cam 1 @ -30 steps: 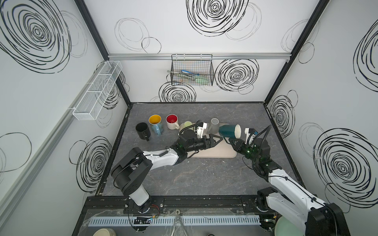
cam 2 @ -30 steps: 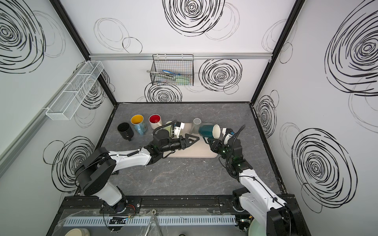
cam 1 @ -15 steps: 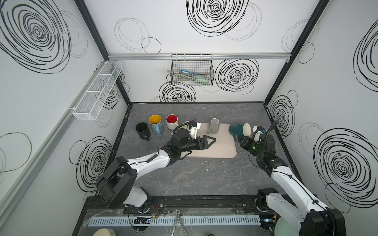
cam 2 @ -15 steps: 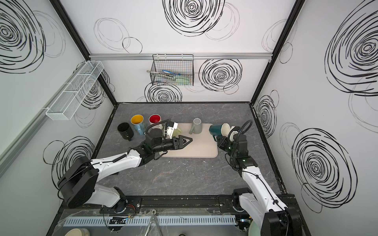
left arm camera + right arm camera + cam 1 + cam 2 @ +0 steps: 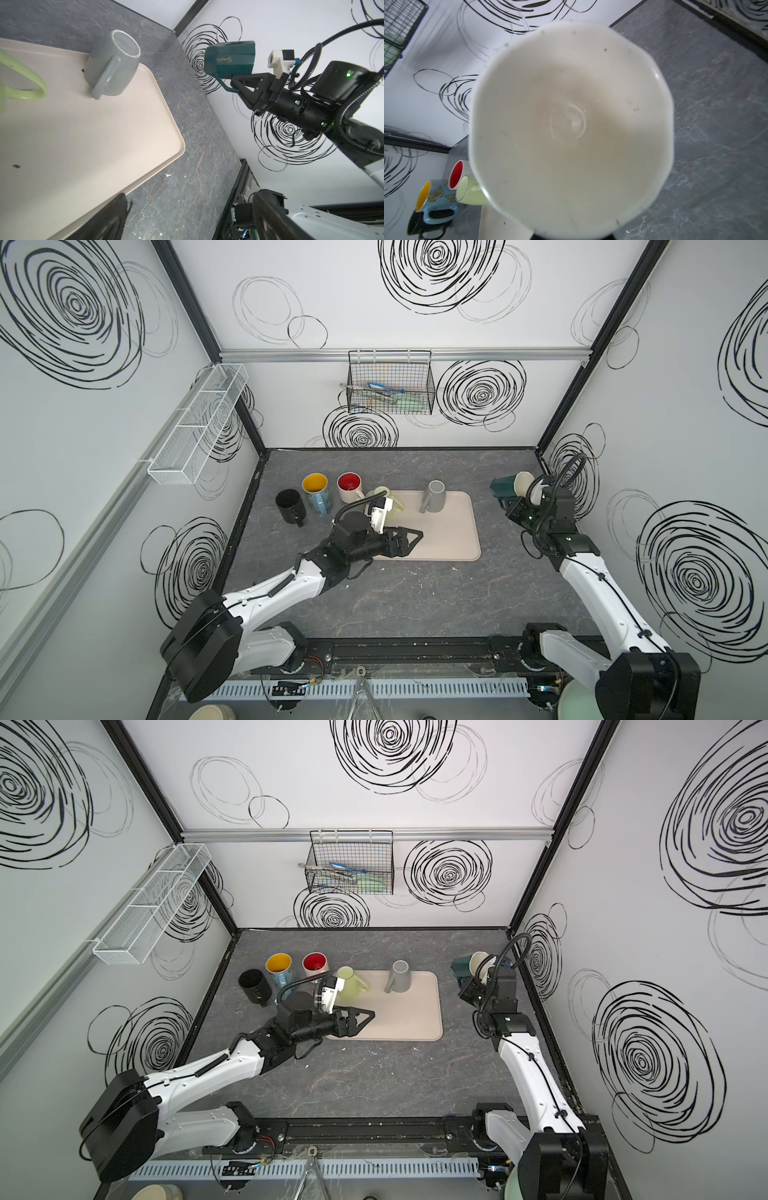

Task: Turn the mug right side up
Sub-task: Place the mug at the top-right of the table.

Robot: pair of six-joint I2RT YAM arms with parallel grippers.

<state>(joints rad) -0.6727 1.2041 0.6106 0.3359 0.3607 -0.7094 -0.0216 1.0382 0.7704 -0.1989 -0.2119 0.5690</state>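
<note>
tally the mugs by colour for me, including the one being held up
black mug: 1
blue mug, yellow inside: 1
red-lined mug: 1
light green mug: 1
grey mug, upside down: 1
teal mug, held up: 1
total: 6

White walls (image 5: 374, 315) (black swirls (image 5: 436, 265)) enclose a grey tabletop (image 5: 415, 597).
</note>
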